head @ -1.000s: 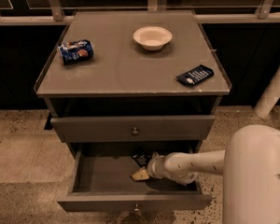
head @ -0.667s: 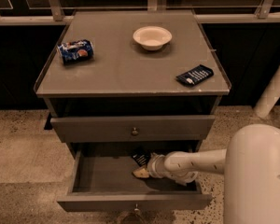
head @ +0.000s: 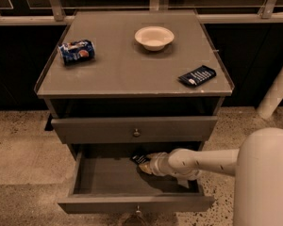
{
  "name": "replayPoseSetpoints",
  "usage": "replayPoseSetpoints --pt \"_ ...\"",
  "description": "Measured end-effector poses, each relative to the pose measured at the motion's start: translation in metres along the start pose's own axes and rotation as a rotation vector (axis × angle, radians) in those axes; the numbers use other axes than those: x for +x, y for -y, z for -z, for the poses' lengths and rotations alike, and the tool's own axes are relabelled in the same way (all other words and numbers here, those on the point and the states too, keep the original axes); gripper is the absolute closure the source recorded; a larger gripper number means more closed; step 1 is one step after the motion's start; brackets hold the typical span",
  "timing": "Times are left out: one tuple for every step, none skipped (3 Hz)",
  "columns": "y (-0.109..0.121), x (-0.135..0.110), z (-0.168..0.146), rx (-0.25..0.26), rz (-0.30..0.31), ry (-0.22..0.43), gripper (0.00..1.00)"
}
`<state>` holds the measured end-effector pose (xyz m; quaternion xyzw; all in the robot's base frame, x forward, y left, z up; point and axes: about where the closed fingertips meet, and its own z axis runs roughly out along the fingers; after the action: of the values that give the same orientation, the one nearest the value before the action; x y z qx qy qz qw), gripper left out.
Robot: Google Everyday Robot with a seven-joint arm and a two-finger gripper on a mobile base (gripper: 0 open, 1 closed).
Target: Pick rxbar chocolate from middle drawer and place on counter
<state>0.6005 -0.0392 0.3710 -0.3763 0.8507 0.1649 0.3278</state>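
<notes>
Though partly shadowed, end effector (head: 147,163) occupies middle drawer (head: 107,179).

gripper (head: 148,164) in the middle drawer (head: 108,178) is covering part of the rxbar chocolate (head: 139,158), upper drawer front (head: 94,128) is hiding the drawer's back, robot body (head: 266,182) is running off the right edge.

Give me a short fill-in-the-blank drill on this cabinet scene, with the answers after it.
1. The middle drawer is pulled ____, while the upper drawer is shut.
2. The gripper is inside the middle drawer, gripping the rxbar chocolate near the drawer's ____ wall.
3. The counter holds a blue can on its side, a dark blue packet and a white ____.

Answers: open; back; bowl.
</notes>
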Motion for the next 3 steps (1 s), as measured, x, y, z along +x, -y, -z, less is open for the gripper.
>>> replayPoseSetpoints --pt "-0.011 0.001 0.016 -0.055 0.004 -0.001 1.0" --pt "-0.028 0.001 0.056 -0.1 -0.013 0.01 1.0" --pt "-0.048 0.008 0.09 -0.145 -0.05 0.003 1.0"
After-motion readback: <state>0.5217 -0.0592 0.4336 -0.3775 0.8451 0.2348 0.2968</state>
